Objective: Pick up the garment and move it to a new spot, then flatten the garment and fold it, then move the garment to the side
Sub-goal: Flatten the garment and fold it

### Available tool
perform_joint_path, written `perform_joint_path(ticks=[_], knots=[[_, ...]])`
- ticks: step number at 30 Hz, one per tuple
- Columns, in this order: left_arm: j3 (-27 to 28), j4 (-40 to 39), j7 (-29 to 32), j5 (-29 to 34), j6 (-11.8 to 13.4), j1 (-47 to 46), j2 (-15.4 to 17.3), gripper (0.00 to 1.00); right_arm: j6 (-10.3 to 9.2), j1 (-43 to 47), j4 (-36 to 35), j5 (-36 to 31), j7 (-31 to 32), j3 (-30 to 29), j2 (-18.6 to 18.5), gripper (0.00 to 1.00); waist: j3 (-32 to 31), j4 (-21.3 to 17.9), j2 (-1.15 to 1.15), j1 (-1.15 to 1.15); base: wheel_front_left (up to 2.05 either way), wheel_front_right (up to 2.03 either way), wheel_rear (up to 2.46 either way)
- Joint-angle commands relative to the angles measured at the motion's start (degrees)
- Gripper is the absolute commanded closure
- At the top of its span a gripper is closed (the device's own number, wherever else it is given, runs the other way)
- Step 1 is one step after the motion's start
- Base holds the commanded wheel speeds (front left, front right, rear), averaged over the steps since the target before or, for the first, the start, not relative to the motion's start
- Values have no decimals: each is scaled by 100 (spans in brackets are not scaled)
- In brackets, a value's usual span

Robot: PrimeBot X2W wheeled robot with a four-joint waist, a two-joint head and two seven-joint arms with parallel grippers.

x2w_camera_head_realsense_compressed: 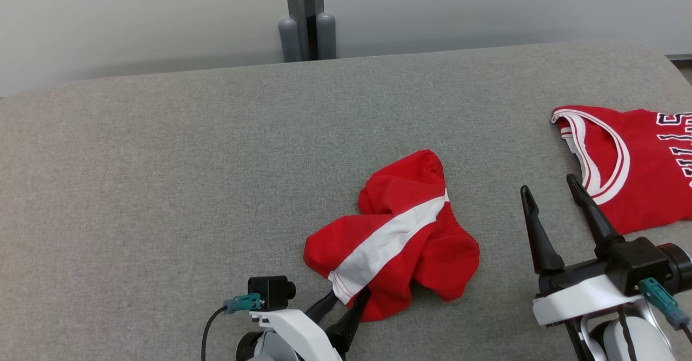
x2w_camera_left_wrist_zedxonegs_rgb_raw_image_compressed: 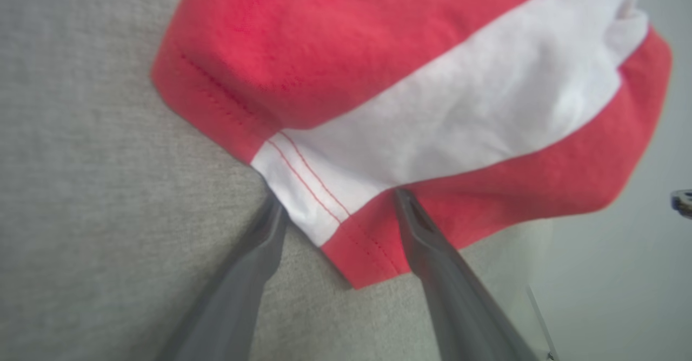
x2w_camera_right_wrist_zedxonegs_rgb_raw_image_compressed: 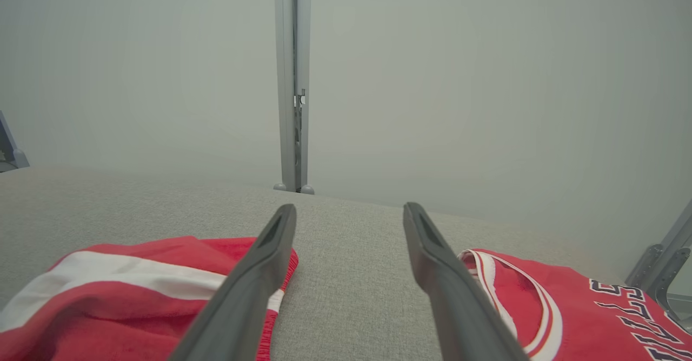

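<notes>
The jersey [x2w_camera_head_realsense_compressed: 638, 166] runs off the head view's right edge, so its dark lettering is cut short and cannot be read. The crumpled garment [x2w_camera_head_realsense_compressed: 400, 231] folds over itself, hiding its full shape. Its hem lies between the tips of the left gripper [x2w_camera_head_realsense_compressed: 347, 298]. The left wrist view shows the cloth blurred.

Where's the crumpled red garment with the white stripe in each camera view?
Head view: crumpled red garment, lower centre, at the left gripper.
Left wrist view: upper half, hem between its open jaws.
Right wrist view: lower left.
Shared landmark: grey post, top centre in head and right wrist views.
</notes>
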Motion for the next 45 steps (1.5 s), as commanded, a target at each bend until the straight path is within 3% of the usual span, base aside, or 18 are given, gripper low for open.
perform_joint_path(ticks=[1, 2, 6, 7, 17, 26, 38, 45], knots=[[-150, 124, 61, -108, -39, 128, -70, 0, -3, 2, 4, -51, -3, 5, -37, 0, -1, 2, 0, 0, 0, 0, 0], [-161, 146, 18, -126, -39, 100, -69, 7, -3, 5, 4, -49, -3, 11, -39, 0, 0, 2, 0, 0, 0, 0, 0], [-160, 209, -194, -214, -39, -21, -58, 66, -3, 6, 5, -42, -2, 37, -50, 0, 8, -4, 0, 0, 0, 0, 0], [-162, 219, -237, -243, -39, -40, -58, 100, -3, 4, 8, -41, -2, 44, -53, 0, 9, -6, 0, 0, 0, 0, 0], [-227, 315, -476, -371, -39, -125, 5, 100, -3, 53, 89, -50, -3, -4, -58, 0, -110, 87, 0, 0, 0, 0, 0], [-46, 149, -552, -342, -25, 166, 180, 100, -3, 283, 336, -109, -3, -87, -10, 0, -681, 375, 0, 0, 0, 0, 0], [1246, -522, -553, 607, -25, 564, 450, 100, -3, 326, 756, -166, -3, -144, -22, 0, -930, 714, 0, 0, 0, 0, 0], [2261, -902, -553, 1168, -25, 861, 414, 100, -3, 292, 895, -160, -2, -142, -15, 0, -949, 742, 0, 0, 0, 0, 0]])
